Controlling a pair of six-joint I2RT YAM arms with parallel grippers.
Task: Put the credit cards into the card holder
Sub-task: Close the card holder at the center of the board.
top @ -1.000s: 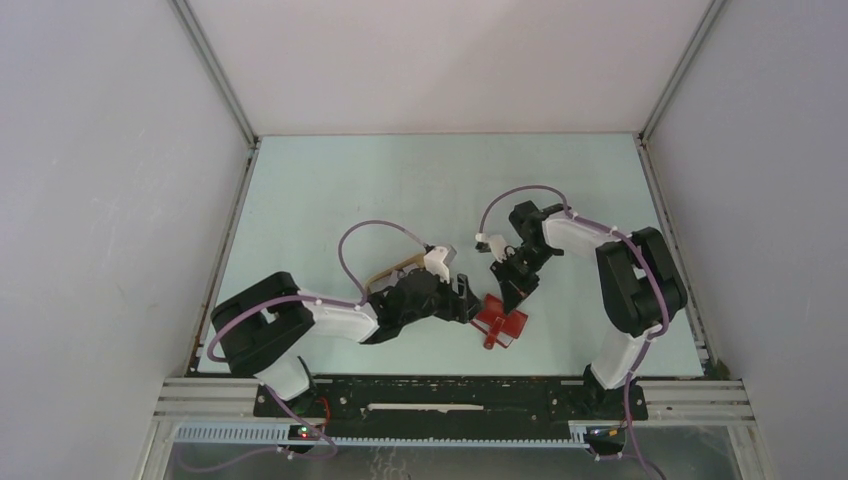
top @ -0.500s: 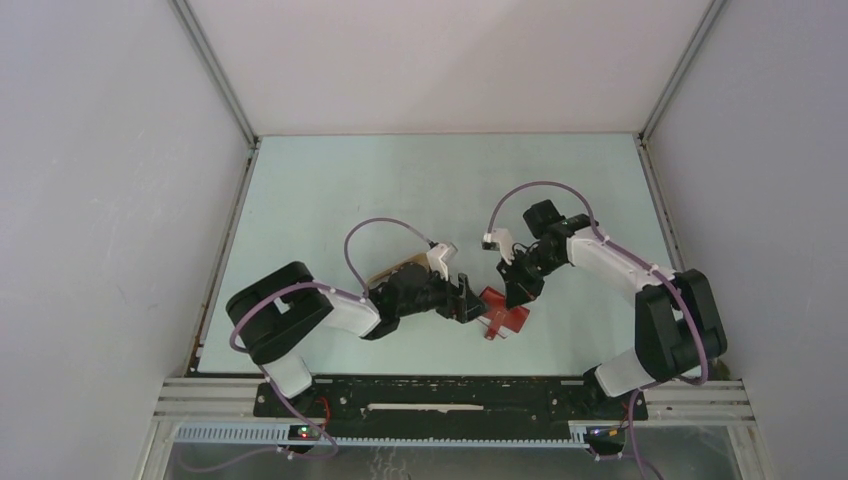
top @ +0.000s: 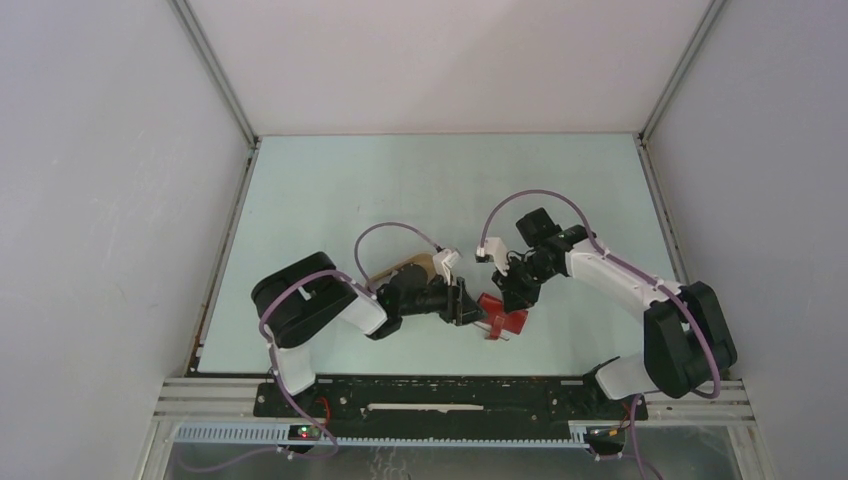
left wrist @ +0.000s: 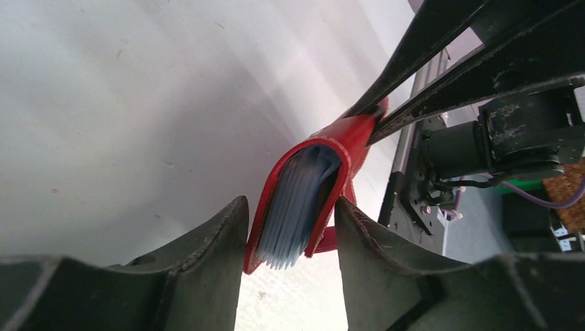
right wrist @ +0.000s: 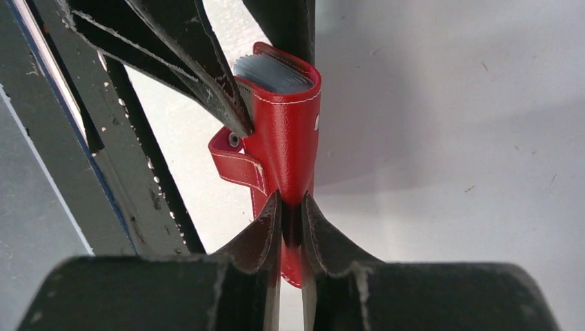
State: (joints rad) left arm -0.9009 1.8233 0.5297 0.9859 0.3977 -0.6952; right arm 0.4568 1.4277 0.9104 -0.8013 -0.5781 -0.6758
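The red card holder point(top: 503, 322) is folded, with its grey-blue pockets showing at the open edge in the left wrist view point(left wrist: 296, 207). My left gripper point(top: 468, 303) straddles it, and both fingers point(left wrist: 224, 238) press its covers. My right gripper point(top: 512, 297) is shut on the holder's opposite edge point(right wrist: 293, 138), and its fingers point(right wrist: 265, 227) pinch the red cover. The snap tab point(right wrist: 238, 165) hangs loose at the side. No credit card is in view in any frame.
A beige oval tray point(top: 400, 271) lies just behind my left arm, partly hidden by it. The black rail of the arm bases point(top: 450, 395) runs along the near edge. Grey walls enclose the pale green table point(top: 420, 190).
My left gripper has moved right and closed around the card holder. The holder is still folded. My right gripper has turned while keeping its grip.
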